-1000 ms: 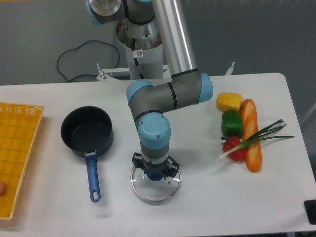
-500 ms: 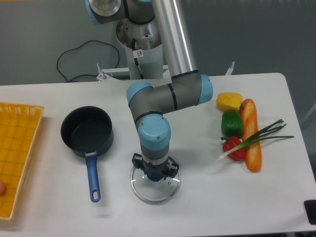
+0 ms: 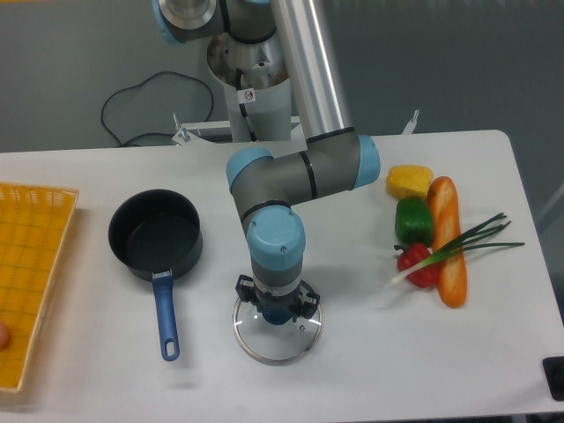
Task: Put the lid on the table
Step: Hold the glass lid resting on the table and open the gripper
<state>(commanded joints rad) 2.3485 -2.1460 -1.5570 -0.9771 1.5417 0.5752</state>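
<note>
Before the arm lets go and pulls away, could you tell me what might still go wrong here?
The gripper sits on the blue knob of the glass lid, which appears to rest on the table; the jaws are visible on either side of the knob. If they are not fully open on retreat, the lid could lift or drag. A sideways exit might slide it toward the saucepan's blue handle.

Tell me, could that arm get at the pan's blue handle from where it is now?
Probably yes. The handle lies uncovered on the table, just beside the gripper, though the gripper is on the lid.
</note>
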